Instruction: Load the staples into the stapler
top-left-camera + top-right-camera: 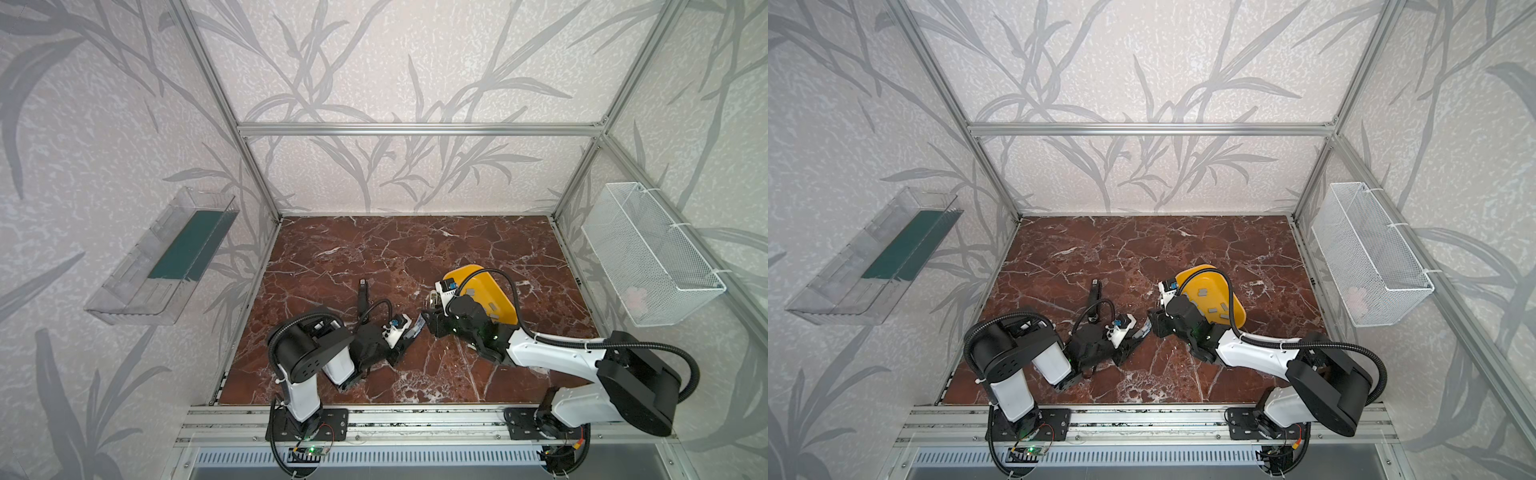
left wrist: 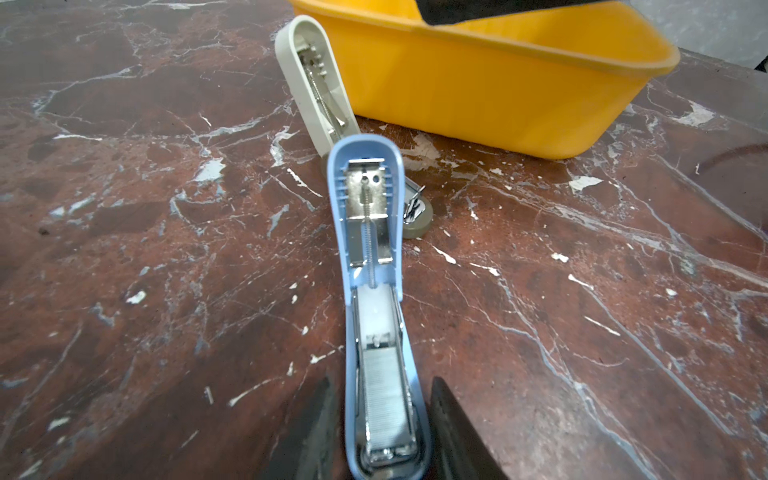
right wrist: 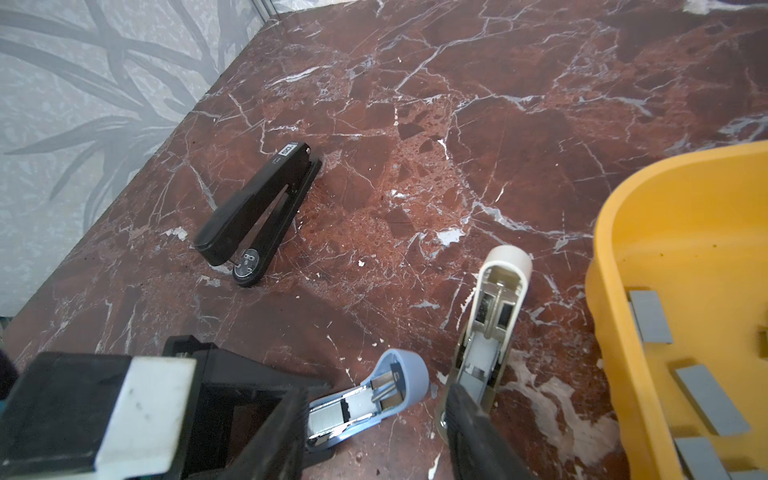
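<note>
The left gripper (image 2: 382,399) is found closed on the base end of the blue stapler (image 2: 365,195), with one finger pressed against each long side. The stapler is held with its lid swung up at the end away from the gripper, so the channel is exposed. A staple strip (image 2: 386,395) is seated in that channel at the end nearest the gripper, directly between the fingers.

The right gripper (image 3: 377,387) is positioned just beyond the raised blue lid, facing the left gripper. Its jaws are held apart and nothing is gripped between them. In the right wrist view one finger is seen in front of the base of the beige stapler (image 3: 494,307), and contact cannot be established there. That stapler stands just beside the right gripper, likewise opened with its lid raised.

Past the beige stapler, on the outer side of the right gripper, the yellow tray (image 3: 606,266) is set on the marble tabletop (image 1: 374,249). The remaining staples (image 3: 650,316) lie loose on the tray floor as flat grey strips, well apart from the left gripper.

A black stapler (image 3: 257,212), closed, lies beyond the left gripper toward the rear wall, apart from the other items.
</note>
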`<state>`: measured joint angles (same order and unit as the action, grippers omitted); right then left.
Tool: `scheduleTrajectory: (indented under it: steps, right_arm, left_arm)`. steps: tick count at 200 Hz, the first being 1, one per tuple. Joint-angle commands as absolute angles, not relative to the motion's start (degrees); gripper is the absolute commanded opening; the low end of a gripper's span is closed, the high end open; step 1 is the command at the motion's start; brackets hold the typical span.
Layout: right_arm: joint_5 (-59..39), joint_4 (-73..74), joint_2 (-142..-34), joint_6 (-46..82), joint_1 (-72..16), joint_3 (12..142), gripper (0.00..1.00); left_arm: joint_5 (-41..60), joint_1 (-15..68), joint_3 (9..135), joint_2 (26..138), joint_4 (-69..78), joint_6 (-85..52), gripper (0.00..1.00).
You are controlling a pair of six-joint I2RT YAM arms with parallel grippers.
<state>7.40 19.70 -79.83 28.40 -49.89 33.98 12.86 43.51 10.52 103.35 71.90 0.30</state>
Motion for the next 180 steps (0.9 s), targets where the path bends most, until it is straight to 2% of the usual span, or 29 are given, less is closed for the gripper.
scheduleTrajectory:
  steps: [1, 27, 40, 69, 109, 180]
  right_arm:
    - [6.7, 21.26, -81.22, 29.46, -49.57, 33.99, 0.47]
    - [5.74, 21.32, -83.0, 31.46, -48.47, 34.67, 0.23]
    - [6.27, 20.65, -83.28, 32.69, -48.08, 34.63, 0.17]
    - [10.56, 18.04, -82.19, 34.56, -47.6, 33.58, 0.15]
    - [9.32, 17.96, -84.91, 34.98, -46.76, 34.1, 0.14]
    - [5.58, 19.33, -91.03, 35.05, -46.05, 36.95, 0.12]
  left_arm:
    - [12.7, 43.84, 11.21, 103.26, 65.83, 0.96, 0.34]
    - [13.15, 43.87, 11.36, 103.4, 65.77, 1.23, 0.3]
    - [13.23, 43.86, 11.09, 102.8, 65.55, 1.47, 0.3]
    - [13.44, 43.86, 11.26, 101.65, 63.7, 2.03, 0.27]
    - [14.06, 43.86, 11.82, 101.51, 62.61, 2.29, 0.22]
    - [14.95, 43.91, 11.78, 100.97, 62.57, 2.53, 0.22]
